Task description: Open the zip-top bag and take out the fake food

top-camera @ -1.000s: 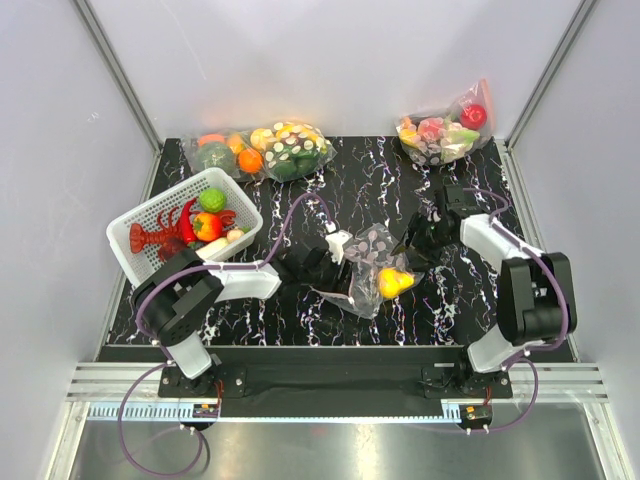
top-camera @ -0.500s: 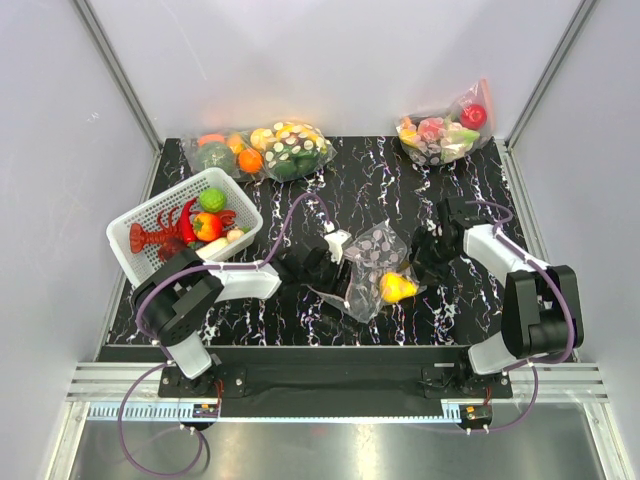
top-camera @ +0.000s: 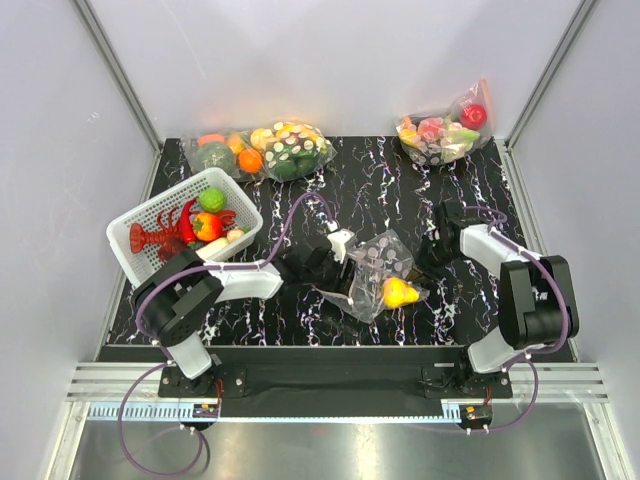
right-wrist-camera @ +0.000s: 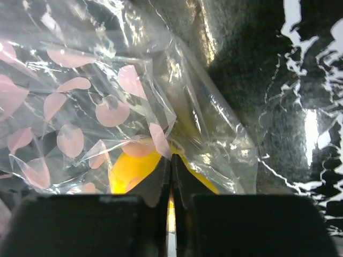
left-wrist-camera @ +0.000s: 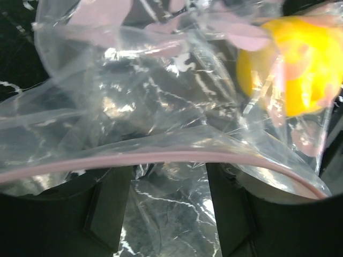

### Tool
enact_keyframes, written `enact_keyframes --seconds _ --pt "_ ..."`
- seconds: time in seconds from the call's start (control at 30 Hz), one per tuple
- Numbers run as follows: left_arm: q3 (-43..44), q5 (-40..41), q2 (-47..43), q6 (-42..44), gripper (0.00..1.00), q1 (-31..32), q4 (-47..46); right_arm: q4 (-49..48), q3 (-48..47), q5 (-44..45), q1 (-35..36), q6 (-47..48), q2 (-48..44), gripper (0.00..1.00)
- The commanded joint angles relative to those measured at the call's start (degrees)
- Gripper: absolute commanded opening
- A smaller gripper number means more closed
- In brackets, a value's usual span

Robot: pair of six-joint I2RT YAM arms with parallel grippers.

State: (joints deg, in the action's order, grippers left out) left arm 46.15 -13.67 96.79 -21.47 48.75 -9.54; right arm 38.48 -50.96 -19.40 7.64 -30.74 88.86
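Right gripper (right-wrist-camera: 171, 163) is pinching, seemingly, the zip-top bag (right-wrist-camera: 107, 107) beside the yellow fruit (right-wrist-camera: 131, 170); left gripper (left-wrist-camera: 170, 184) is part open.

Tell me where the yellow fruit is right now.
In the top external view, the yellow fruit sits inside the zip-top bag, at its near right corner, slightly right of centre on the table.

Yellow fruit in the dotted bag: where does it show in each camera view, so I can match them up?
Top external: the yellow fruit sits just right of centre, inside the zip-top bag.
Left wrist: the fruit is upper right, behind the film.
Right wrist: the fruit is bottom centre, behind the film.
Shared landmark: the bag's pale polka dots.
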Motion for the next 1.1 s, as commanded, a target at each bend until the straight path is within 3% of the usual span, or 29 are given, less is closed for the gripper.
enact_keyframes --seconds 0.0,0.47,0.63,0.7,0.73,0.87,0.97,1.07 --pt "3.2 -3.1 -0.6 -0.8 0.62 0.8 -4.9 -1.7 -0.3 -1.8 -0.3 0.1 1.7 0.00" --pt "8.7 -9.2 4.9 -2.0 0.63 3.3 -7.0 -11.0 0.3 -10.0 -0.2 -7.0 6.6 0.00" --pt "11.4 -9.4 5.2 -1.3 0.63 3.3 -5.5 -9.6 -2.6 -8.3 0.4 -5.6 7.1 0.00" --pt "11.4 -8.7 5.3 -1.1 0.63 3.3 -4.9 -7.4 -4.4 -5.7 0.3 -3.9 5.9 0.08" --pt "10.8 -8.2 5.4 -1.0 0.62 3.3 -4.7 -6.4 -5.7 -3.6 0.4 -2.3 5.3 0.26" --pt "8.3 -6.4 5.5 -1.0 0.62 3.3 -5.0 -0.7 -7.7 1.7 0.4 0.4 0.7 0.62" --pt "7.6 -5.2 5.9 -0.8 0.62 3.3 -4.7 3.0 -8.0 5.4 0.4 1.9 -1.9 0.73" --pt "7.5 -4.9 5.8 -0.8 0.62 3.3 -4.5 6.0 -7.5 6.9 0.4 2.6 -3.2 0.75"
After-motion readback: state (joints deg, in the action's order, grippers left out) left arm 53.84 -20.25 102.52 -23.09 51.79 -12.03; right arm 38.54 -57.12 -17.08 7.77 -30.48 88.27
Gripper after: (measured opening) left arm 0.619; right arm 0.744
